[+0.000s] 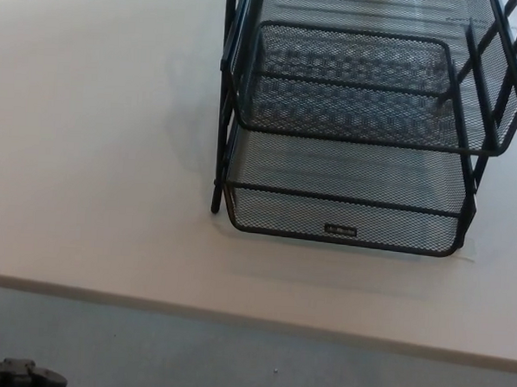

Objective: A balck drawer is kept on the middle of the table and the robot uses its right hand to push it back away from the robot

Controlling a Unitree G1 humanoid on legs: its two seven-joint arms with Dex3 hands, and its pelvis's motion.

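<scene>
I saw a small label on the front lip of the black drawer, but its writing was too tiny for me to read. The drawer was a stack of black mesh trays in a wire frame. It stood on the pale table, toward the right and far side. Below the table edge was a grey floor. A dark robot part showed at the bottom left corner. I could not see either hand, so I could not tell how open they were.
</scene>
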